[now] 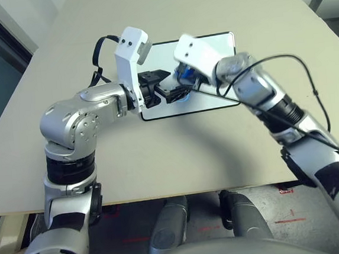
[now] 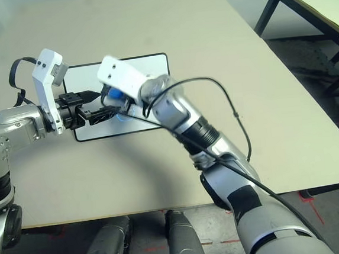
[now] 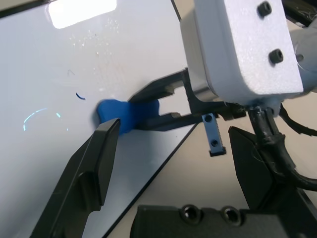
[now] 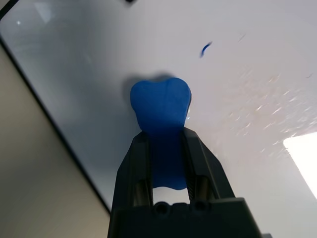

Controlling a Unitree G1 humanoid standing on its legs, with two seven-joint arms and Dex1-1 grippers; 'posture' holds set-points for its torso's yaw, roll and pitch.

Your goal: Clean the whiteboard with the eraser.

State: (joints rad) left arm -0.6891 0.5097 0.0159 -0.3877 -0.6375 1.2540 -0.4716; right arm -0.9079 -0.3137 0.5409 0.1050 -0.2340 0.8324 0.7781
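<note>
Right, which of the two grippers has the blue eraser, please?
The right gripper, closed on the blue bone-shaped eraser; the left's fingers stand open.

On the table before me: one whiteboard, one eraser; two arms, mine, each ending in one gripper of two fingers.

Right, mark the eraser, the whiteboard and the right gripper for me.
Eraser [image 4: 161,104]: right wrist view, on its free end.
Whiteboard [image 3: 54,163]: left wrist view, on bare white surface.
Right gripper [image 4: 167,144]: right wrist view, between its fingertips.
</note>
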